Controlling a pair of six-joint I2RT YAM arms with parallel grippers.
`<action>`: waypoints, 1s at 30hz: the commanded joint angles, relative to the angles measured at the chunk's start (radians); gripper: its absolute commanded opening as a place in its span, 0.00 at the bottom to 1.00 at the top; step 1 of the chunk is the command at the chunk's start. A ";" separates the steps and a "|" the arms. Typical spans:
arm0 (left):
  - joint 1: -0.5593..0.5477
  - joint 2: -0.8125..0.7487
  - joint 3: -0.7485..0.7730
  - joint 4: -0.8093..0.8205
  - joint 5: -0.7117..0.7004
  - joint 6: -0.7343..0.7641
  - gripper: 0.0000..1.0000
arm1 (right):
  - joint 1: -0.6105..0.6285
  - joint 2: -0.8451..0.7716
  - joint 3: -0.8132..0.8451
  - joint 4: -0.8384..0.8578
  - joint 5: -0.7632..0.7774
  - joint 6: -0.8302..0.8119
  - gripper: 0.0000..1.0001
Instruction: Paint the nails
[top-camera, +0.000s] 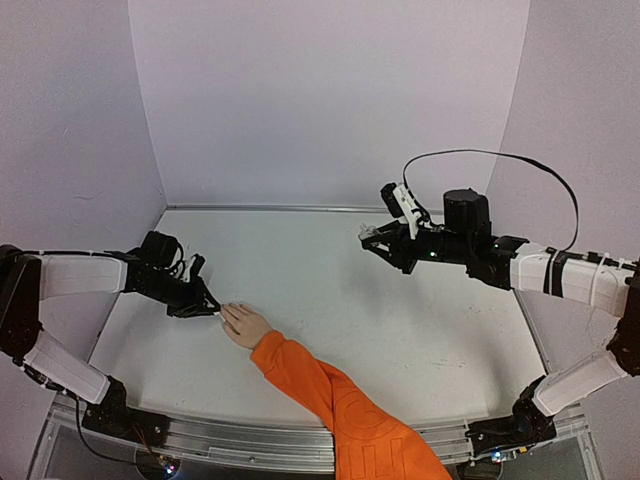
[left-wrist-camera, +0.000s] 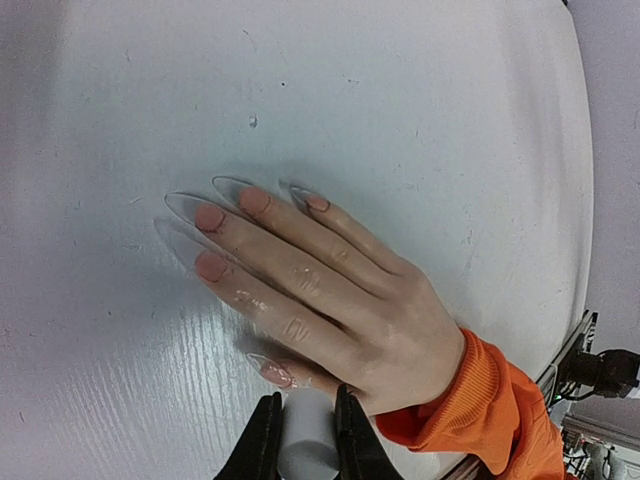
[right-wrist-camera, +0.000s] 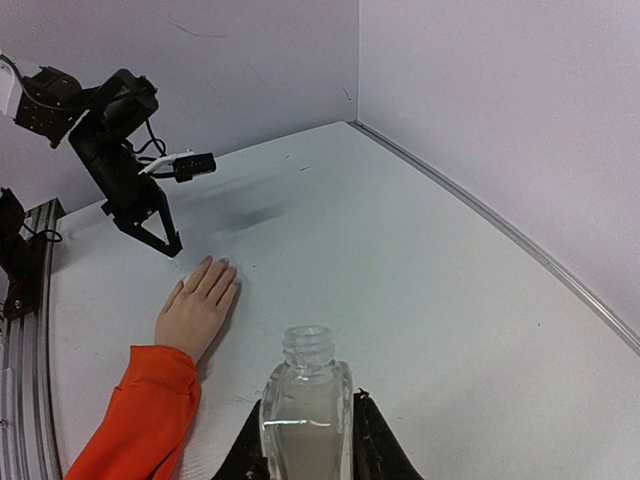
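A pale hand (top-camera: 245, 325) in a bright orange sleeve (top-camera: 335, 405) lies flat on the white table, fingers pointing left. In the left wrist view its long clear nails (left-wrist-camera: 200, 212) show, and the thumb nail (left-wrist-camera: 272, 372) lies just ahead of my left gripper (left-wrist-camera: 306, 397). That gripper is shut on a pale grey cylindrical brush cap (left-wrist-camera: 306, 445); the brush tip is hidden. It sits at the fingertips in the top view (top-camera: 210, 308). My right gripper (right-wrist-camera: 308, 408) is shut on an open clear bottle (right-wrist-camera: 305, 365), held above the table at the right (top-camera: 372, 238).
The table (top-camera: 330, 290) is boxed in by pale walls at the back and both sides. The hand (right-wrist-camera: 198, 305), the sleeve (right-wrist-camera: 140, 420) and the left gripper (right-wrist-camera: 162, 243) show in the right wrist view. A black cable loops above the right arm (top-camera: 500, 155).
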 joint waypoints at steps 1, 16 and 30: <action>-0.004 0.000 -0.004 0.021 -0.017 -0.012 0.00 | -0.006 -0.028 0.018 0.064 -0.018 0.011 0.00; -0.004 0.022 -0.013 0.021 -0.040 0.001 0.00 | -0.006 -0.015 0.023 0.064 -0.023 0.011 0.00; -0.004 0.051 0.005 0.048 -0.027 0.002 0.00 | -0.006 -0.016 0.022 0.064 -0.023 0.011 0.00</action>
